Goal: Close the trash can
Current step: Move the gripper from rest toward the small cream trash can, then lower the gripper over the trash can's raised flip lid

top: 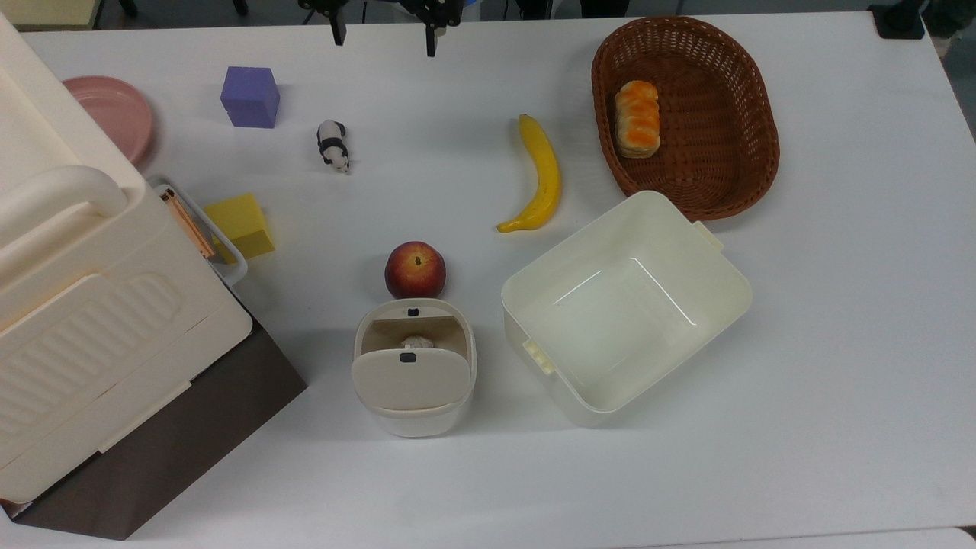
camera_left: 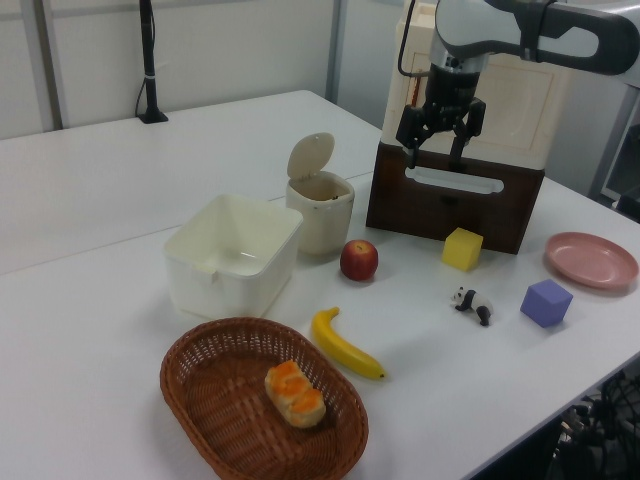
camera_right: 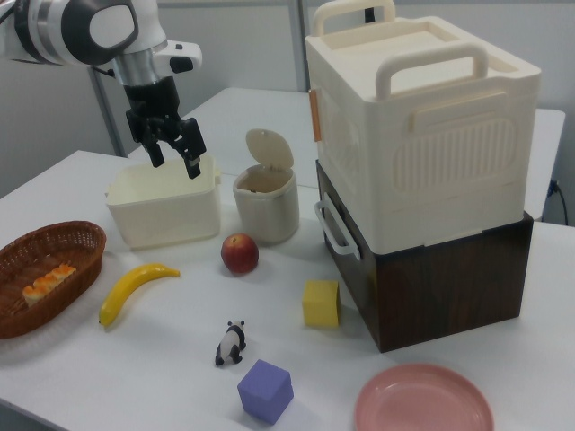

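Note:
The trash can is a small cream bin near the table's front, just below the apple in the top view. Its beige lid stands tilted up and open, and something pale lies inside. It also appears as the trash can with raised lid, and as the trash can. My gripper hangs open and empty at the table's far edge, high above the surface and well away from the bin. The same gripper hangs in front of the big box, and the gripper hangs over the tub.
A lidless cream tub stands right of the bin in the top view. A banana, a wicker basket with bread, a toy panda, a purple cube, a yellow cube, a pink plate and a big cream box share the table.

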